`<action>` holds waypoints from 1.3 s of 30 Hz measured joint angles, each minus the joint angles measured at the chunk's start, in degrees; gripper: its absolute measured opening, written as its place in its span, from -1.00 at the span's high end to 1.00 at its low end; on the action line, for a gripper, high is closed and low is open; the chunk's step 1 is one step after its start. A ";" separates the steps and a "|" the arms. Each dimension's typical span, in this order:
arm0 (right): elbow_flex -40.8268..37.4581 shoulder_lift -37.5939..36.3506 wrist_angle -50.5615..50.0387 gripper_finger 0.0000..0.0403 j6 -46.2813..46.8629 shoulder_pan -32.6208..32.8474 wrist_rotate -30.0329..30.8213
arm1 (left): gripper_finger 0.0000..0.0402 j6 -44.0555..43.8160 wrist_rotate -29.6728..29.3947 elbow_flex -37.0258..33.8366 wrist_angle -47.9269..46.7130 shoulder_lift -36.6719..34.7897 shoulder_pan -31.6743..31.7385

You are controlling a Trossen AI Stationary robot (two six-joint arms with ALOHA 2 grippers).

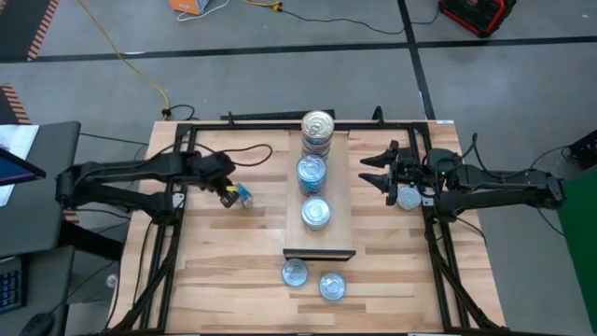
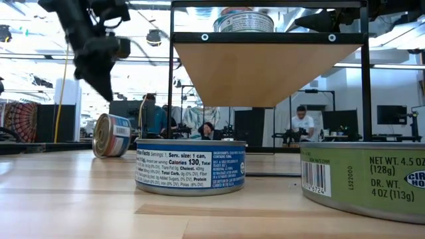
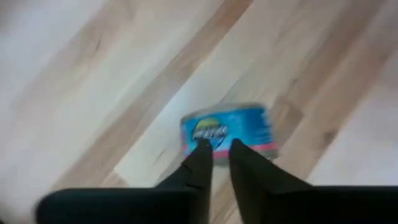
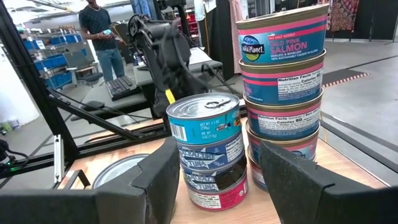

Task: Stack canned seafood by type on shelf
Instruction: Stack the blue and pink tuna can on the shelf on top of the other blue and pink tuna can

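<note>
Tipped tin just beyond left hand

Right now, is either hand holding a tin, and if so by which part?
Neither. The left hand hangs just above a tin lying on its edge, fingers nearly together. The right hand is open and empty beside the shelf.

The top tin of the tall stack reads "Wild Planet", "NO SALT ADDED" and "PINK SALMON"; the pink tin beneath it reads "Nutrition Facts" and "Calories 90". A tin in the shorter stack reads "TUNA". In the low view, the blue tin on the tabletop reads "Serv. size: 1 can", "Calories 130", and the green tin reads "NET WT. 4.5 OZ (128g)", "DR. WT. 4 OZ (113g)".
</note>
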 joint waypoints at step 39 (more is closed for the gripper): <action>-0.04 7.50 0.46 -0.21 0.65 -1.36 0.00 | -0.37 57.03 9.82 18.15 -12.54 35.32 -1.70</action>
